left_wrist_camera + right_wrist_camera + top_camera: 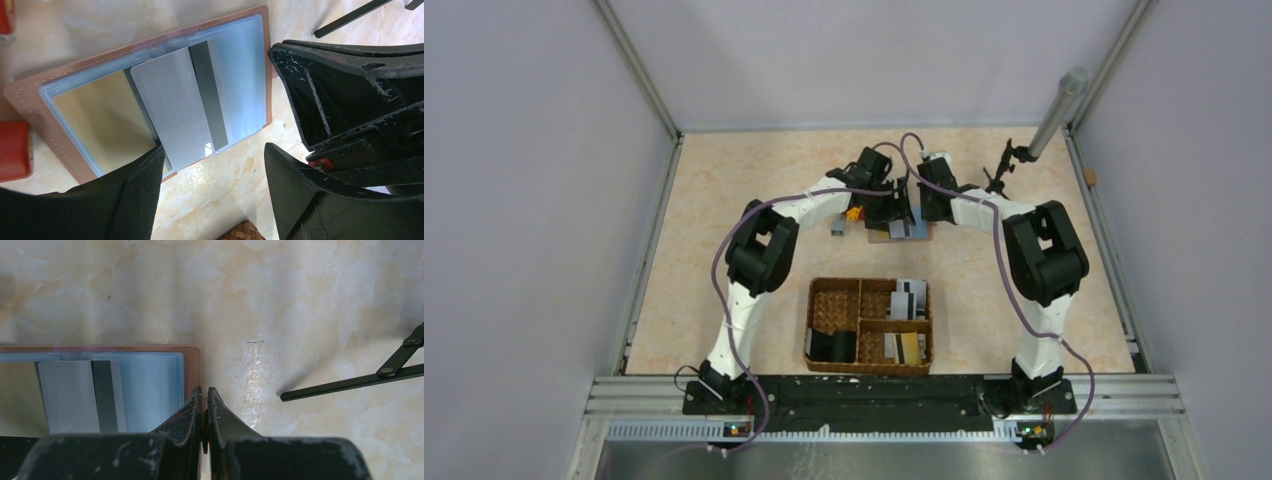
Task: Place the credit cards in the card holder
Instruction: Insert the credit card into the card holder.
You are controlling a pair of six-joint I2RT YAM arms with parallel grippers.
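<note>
gaping left claw (214, 150) over silver card (170, 110), right claw (205, 391) together at card holder (192, 365) edge, basket (865, 282) nearby

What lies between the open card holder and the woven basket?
Nothing but bare table separates the card holder from the basket, as the top view shows.

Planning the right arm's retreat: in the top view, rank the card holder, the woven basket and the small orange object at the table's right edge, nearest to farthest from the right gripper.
1. card holder, at the tip of the right gripper, far middle of the table.
2. woven basket, toward the arm bases, mid-table.
3. small orange object, far right edge.
</note>
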